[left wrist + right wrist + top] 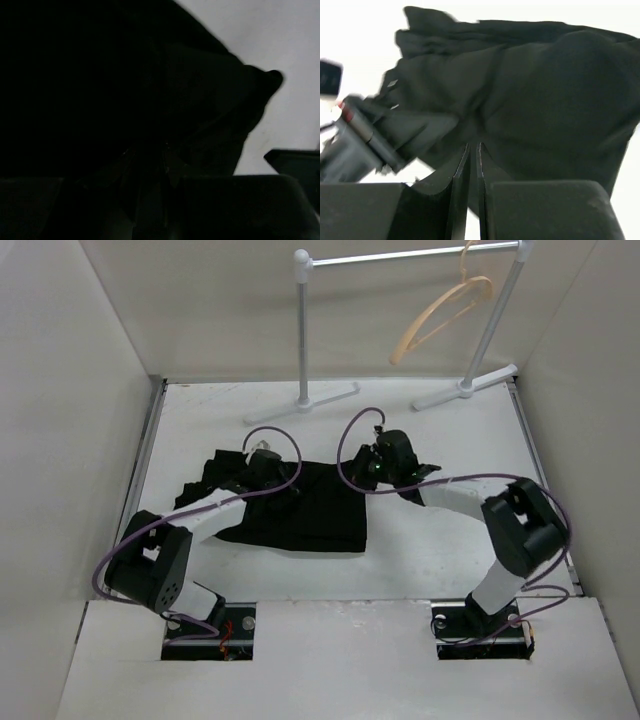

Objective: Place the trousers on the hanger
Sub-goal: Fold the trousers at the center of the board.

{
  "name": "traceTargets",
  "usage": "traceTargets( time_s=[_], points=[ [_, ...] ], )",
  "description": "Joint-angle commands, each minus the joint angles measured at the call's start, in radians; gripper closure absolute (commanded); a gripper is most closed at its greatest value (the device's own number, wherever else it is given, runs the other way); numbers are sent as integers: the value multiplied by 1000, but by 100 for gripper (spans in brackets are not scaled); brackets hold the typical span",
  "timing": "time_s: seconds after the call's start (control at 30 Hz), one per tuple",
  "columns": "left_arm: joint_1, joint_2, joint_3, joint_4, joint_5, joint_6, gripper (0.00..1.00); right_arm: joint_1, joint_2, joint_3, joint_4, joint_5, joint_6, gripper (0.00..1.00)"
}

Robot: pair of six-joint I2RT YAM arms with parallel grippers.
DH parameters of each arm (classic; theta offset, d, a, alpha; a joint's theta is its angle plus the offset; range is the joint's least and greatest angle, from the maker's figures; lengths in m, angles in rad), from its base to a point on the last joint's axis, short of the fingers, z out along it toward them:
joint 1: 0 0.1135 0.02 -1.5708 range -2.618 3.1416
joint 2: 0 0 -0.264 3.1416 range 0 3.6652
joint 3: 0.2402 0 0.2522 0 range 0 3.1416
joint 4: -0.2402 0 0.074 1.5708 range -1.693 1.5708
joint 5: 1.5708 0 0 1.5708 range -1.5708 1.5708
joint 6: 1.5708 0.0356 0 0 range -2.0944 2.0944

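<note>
We note the trousers lying bunched mid-left on the table. The right gripper is nearly closed, hovering over the cloth at their right edge. The left gripper is down on their left part, slightly open, though its view is very dark. The hanger hangs tilted on the rail behind.

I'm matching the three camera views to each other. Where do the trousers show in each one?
Top external: trousers lie crumpled mid-table, slightly left of centre.
Left wrist: trousers fill the left and centre, very dark.
Right wrist: trousers fill most of the frame, centre and right.
Shared landmark: the white table, bare beside the cloth at upper right in the left wrist view and upper left in the right wrist view.
</note>
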Motion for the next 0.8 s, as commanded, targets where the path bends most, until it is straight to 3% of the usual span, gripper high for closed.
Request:
traceTargets(
  time_s=[0.0, 0.13, 0.3, 0.37, 0.5, 0.6, 0.7, 0.73, 0.77],
  points=[
    [-3, -25, -41, 92, 10, -45, 84, -22, 100, 9, 117, 10, 47, 84],
    [9, -33, -110, 119, -8, -52, 84, -66, 214, -5, 140, 24, 112, 86],
    [32, -126, -140, 89, -21, -47, 81, -69, 196, -17, 137, 36, 112, 81],
    [44, -175, -137, 55, -22, -42, 79, -69, 150, -28, 129, 33, 112, 70],
    [52, -261, -100, -18, -22, -30, 73, -62, -23, -60, 59, -7, 83, 33],
    [56, -278, -57, -63, -25, -12, 70, -42, -192, -70, -60, -19, 37, 24],
    [52, -260, -19, -71, -25, 16, 68, -40, -350, -19, -204, -7, -31, 25],
    [49, -251, -6, -71, -25, 22, 67, -42, -396, 14, -249, -2, -54, 29],
    [46, -240, 6, -71, -25, 28, 67, -52, -430, 56, -289, 10, -74, 41]
  ],
)
